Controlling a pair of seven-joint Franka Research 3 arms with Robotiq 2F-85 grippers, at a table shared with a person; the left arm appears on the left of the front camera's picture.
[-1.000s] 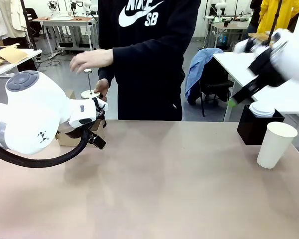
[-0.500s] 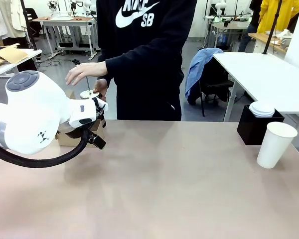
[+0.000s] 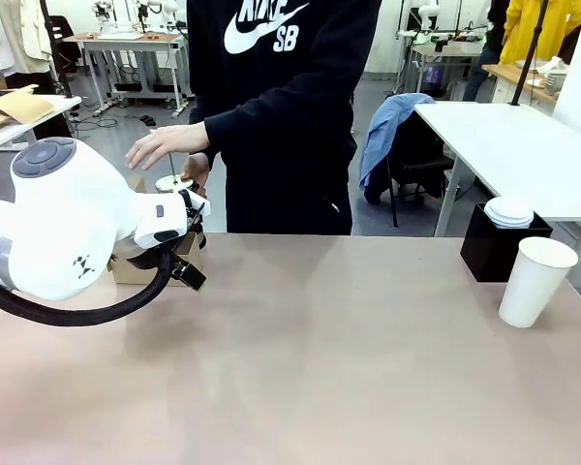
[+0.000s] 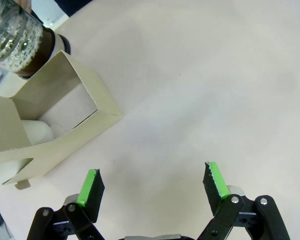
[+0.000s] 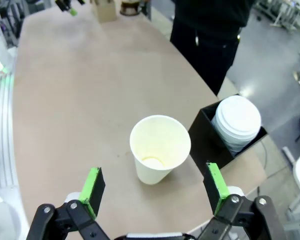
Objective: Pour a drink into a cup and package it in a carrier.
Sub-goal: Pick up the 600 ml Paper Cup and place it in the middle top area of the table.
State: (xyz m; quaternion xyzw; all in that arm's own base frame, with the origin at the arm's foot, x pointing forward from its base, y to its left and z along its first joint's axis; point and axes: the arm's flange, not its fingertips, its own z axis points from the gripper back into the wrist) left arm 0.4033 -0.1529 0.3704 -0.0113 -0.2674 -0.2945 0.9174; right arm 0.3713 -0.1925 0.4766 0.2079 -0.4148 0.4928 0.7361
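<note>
The white paper cup (image 3: 535, 281) stands at the table's right end; from above, the cup (image 5: 160, 147) is open-topped and empty. My right gripper (image 5: 154, 185) hovers open to the right of it, apart from it. The brown cardboard carrier (image 4: 55, 125) sits at the far left, with something white inside it. Just behind it stands the glass jug (image 4: 20, 35) holding the dark drink. My left gripper (image 4: 152, 182) is open over bare table beside the carrier. In the front view my left gripper (image 3: 192, 274) is in front of the carrier (image 3: 126, 268), and a person's hand (image 3: 165, 145) is over the jug's plunger (image 3: 174, 182).
A black box (image 3: 494, 247) holding a stack of white lids (image 5: 237, 122) stands just behind the cup. The person (image 3: 281, 107) stands at the far edge, left of centre. The broad middle of the table (image 3: 320, 349) is bare.
My right arm has left the front view's upper right corner. The person's hand has dropped slightly towards the jug's plunger. My left arm has not moved.
</note>
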